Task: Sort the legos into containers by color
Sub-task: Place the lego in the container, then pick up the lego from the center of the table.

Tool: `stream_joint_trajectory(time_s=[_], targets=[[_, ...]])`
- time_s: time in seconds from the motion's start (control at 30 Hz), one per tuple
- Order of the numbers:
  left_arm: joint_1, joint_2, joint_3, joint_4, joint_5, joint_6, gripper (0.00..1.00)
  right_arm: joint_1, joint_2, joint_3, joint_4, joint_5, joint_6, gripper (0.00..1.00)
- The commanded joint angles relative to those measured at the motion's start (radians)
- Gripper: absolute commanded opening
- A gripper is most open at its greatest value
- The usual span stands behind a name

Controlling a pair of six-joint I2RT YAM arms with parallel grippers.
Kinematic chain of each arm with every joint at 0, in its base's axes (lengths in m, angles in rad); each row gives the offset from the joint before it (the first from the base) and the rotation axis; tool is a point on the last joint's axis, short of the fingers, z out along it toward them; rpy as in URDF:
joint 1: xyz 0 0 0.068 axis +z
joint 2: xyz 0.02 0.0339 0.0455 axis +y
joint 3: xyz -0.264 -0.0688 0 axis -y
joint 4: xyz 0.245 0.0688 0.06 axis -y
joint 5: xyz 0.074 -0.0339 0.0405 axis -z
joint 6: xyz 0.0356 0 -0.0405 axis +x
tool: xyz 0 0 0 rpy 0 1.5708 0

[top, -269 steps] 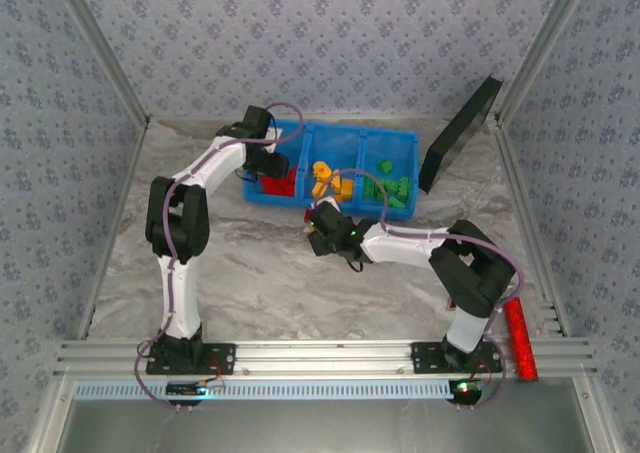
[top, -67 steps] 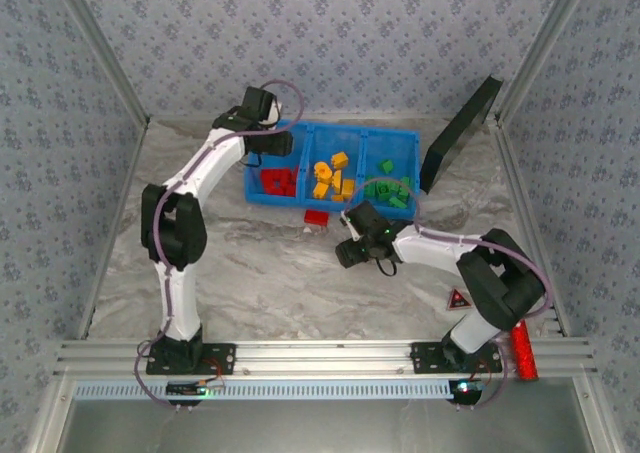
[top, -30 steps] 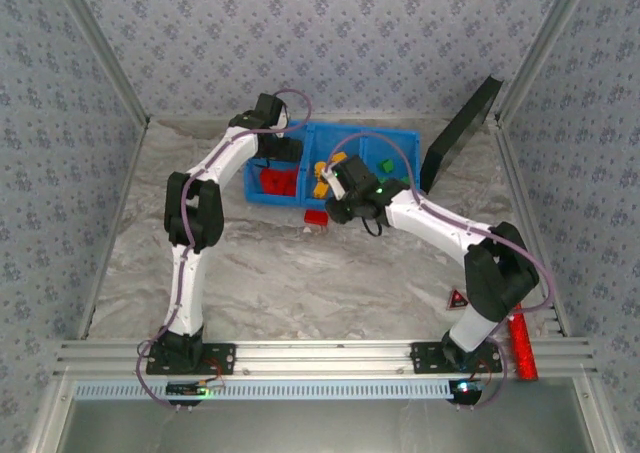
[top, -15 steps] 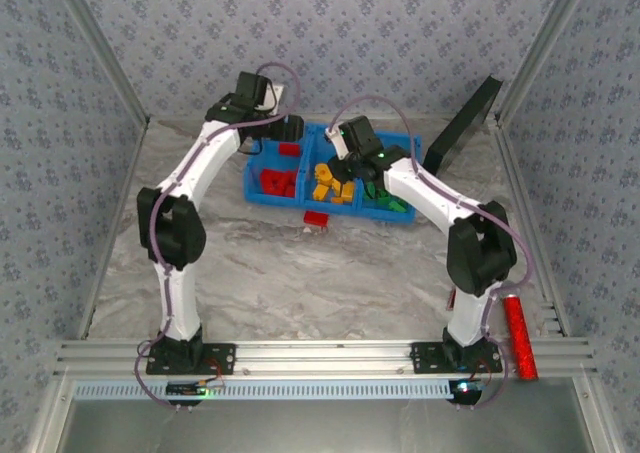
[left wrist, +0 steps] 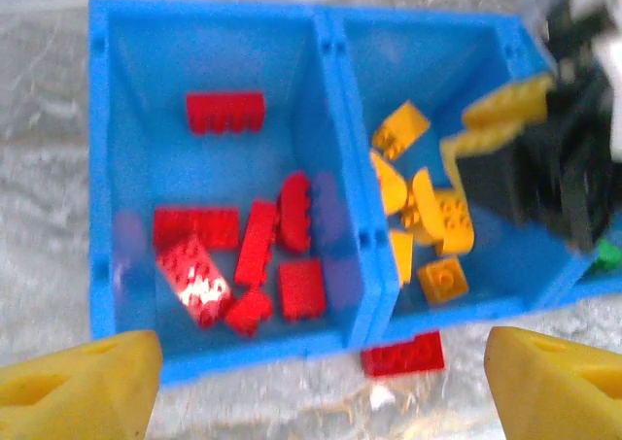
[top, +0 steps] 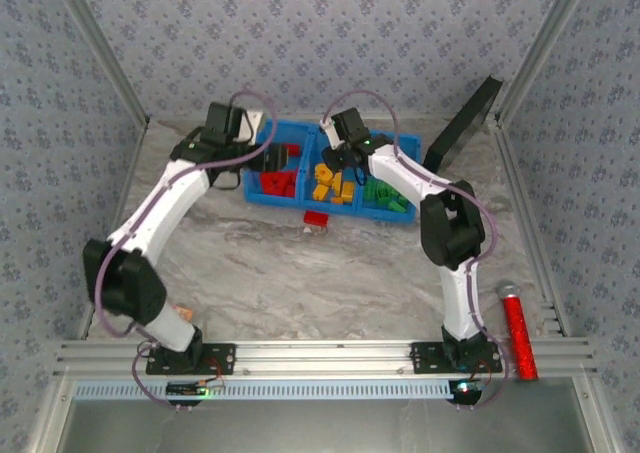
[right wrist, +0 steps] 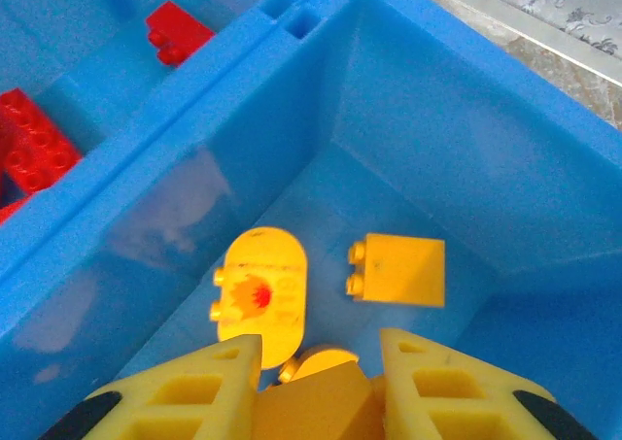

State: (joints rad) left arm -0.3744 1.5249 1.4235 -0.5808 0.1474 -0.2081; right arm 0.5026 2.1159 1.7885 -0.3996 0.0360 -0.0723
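Nearest me, the bench (top: 300, 283) is bare marble from its near edge up to the bin, so there is wide room between my two arms. A red cylinder (top: 518, 333) lies along the right edge by the near right corner, well apart from everything else.

Further in, one loose red brick (top: 316, 218) sits on the bench just beside the near wall of the blue bin (left wrist: 340, 197), about in line with the divider between its left and middle compartments. The bin stands towards the far edge, roughly midway between the side edges. Red bricks (left wrist: 258, 241) lie in its left compartment, yellow-orange bricks (left wrist: 442, 221) in the middle and green bricks (top: 385, 191) in the right.

My left pincer (left wrist: 316, 387) hangs above the left compartment, released, its fingertips spread wide with nothing between them. My right pincer (right wrist: 319, 357) is above the middle compartment, clenched on a yellow-orange brick (right wrist: 311, 406). Below it lie a rounded yellow piece (right wrist: 258, 285) and a square yellow brick (right wrist: 398, 270), a little apart. The blue walls close in on both sides there, and the divider to the red side is the nearer one. My two pincers are near each other across that divider.

Farthest back, a black panel (top: 460, 133) leans in the far right corner, near the bin's right end, and it narrows the room on that side.
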Motion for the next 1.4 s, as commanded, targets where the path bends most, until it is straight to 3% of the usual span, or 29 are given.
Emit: stream_joint_trajectory(time_s=[0.0, 0.27, 0.4, 0.57, 0.8, 1.37], targets=[[-0.054, -0.133, -0.145, 0.031, -0.044, -0.05, 0.86, -0.016, 0.057, 0.064, -0.022, -0.022, 0.0, 0.33], [-0.228, -0.172, -0.38, 0.038, -0.11, -0.095, 0.86, -0.025, 0.12, 0.123, -0.041, -0.022, 0.003, 0.37], [-0.283, -0.117, -0.411, 0.093, -0.154, -0.114, 0.86, -0.019, 0.129, 0.149, -0.079, 0.027, -0.021, 0.48], [-0.327, -0.004, -0.387, 0.167, -0.181, -0.12, 0.87, -0.01, 0.086, 0.139, -0.089, 0.035, -0.041, 0.54], [-0.361, 0.177, -0.314, 0.211, -0.207, -0.114, 0.88, 0.008, -0.019, 0.083, -0.093, 0.045, -0.059, 0.54], [-0.382, 0.434, -0.12, 0.248, -0.272, -0.106, 0.91, 0.031, -0.439, -0.303, -0.045, 0.096, -0.029, 0.55]])
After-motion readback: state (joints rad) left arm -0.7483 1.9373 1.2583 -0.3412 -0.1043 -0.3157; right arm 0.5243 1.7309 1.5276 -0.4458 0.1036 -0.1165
